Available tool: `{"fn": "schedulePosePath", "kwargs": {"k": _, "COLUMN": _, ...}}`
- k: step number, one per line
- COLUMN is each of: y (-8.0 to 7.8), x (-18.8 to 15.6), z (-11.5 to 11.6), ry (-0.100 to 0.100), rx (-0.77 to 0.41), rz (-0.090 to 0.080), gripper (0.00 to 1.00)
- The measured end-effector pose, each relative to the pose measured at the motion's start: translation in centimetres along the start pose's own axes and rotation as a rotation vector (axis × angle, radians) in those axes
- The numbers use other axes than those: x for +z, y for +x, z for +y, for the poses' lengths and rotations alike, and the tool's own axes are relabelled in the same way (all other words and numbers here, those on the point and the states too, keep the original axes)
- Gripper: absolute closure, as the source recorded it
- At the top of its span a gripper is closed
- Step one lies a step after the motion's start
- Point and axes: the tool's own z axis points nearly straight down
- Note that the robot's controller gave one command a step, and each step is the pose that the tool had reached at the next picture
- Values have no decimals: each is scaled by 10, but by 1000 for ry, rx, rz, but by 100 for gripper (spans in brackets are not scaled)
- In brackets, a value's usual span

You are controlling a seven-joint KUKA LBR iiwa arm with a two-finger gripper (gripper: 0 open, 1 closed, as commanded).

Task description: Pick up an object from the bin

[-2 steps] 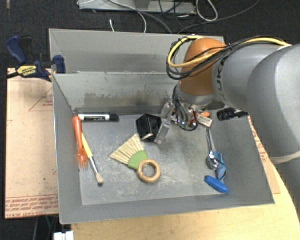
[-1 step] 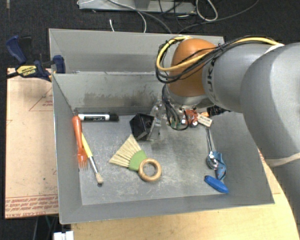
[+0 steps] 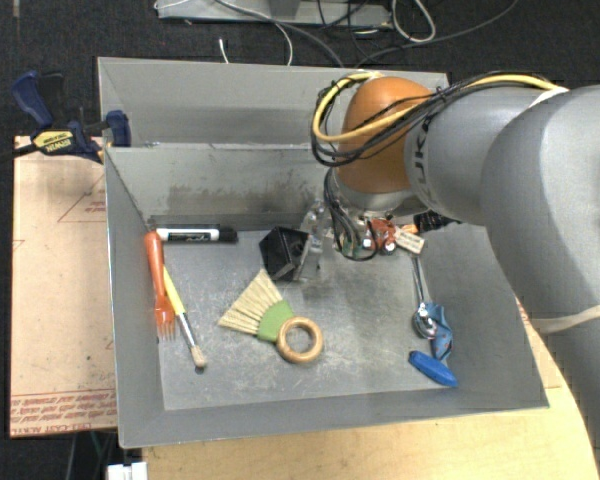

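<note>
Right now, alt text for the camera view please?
The claw hangs low in the grey bin, right beside a small black block near the back wall. Elsewhere lie a black marker, an orange fork, a straw brush, a wooden ring and a blue-handled tool.

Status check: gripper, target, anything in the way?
Gripper low beside black block, rear of bin. Contact unclear. Fan brush and wooden ring lie just in front, apart from block.

- The arm [image 3: 520, 178] runs off the right edge, and it covers the right rear corner of the bin [image 3: 130, 268] from us.
- The end effector [image 3: 315, 250] hides the right side of a small black block [image 3: 278, 250].
- We cannot read the label on the marker [image 3: 195, 235].
</note>
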Motion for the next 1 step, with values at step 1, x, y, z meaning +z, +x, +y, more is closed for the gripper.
{"fn": "schedulePosePath", "kwargs": {"k": 1, "y": 0, "x": -7, "z": 0, "ry": -1, "rx": 0, "rz": -1, "gripper": 100}}
